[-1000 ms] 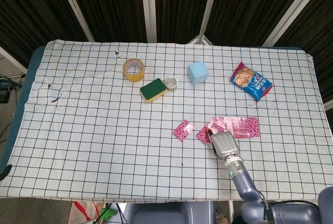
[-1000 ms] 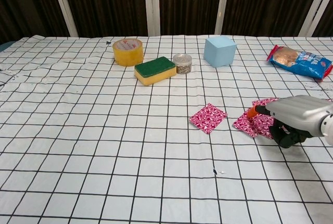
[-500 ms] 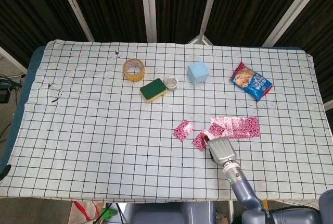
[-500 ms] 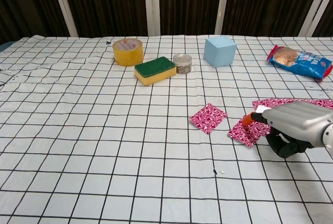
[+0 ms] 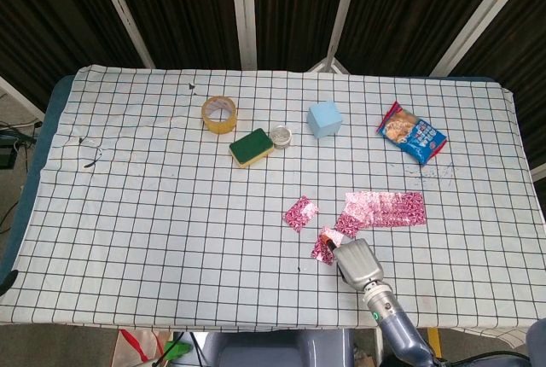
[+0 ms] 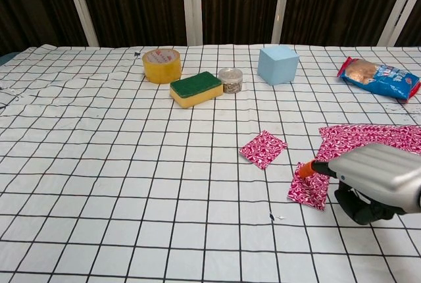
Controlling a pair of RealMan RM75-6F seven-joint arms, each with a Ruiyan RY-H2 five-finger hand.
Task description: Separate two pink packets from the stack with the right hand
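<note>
A pink packet (image 6: 308, 190) is pressed to the table under the orange fingertip (image 6: 306, 170) of the right hand (image 6: 371, 179); whether it is gripped cannot be told. Another packet (image 6: 262, 148) lies just beyond the fingertip, and the stack (image 6: 368, 137) lies beside the fingers.

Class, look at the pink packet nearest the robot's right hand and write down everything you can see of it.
The pink packet is a small, flat, roughly square sachet, magenta with a fine white pattern, its surface looking like shiny foil. It lies flat and skewed to the grid lines on the checked tablecloth, apart from the stack and from another lone packet. The right hand presses an orange-tipped finger on its far edge.
</note>
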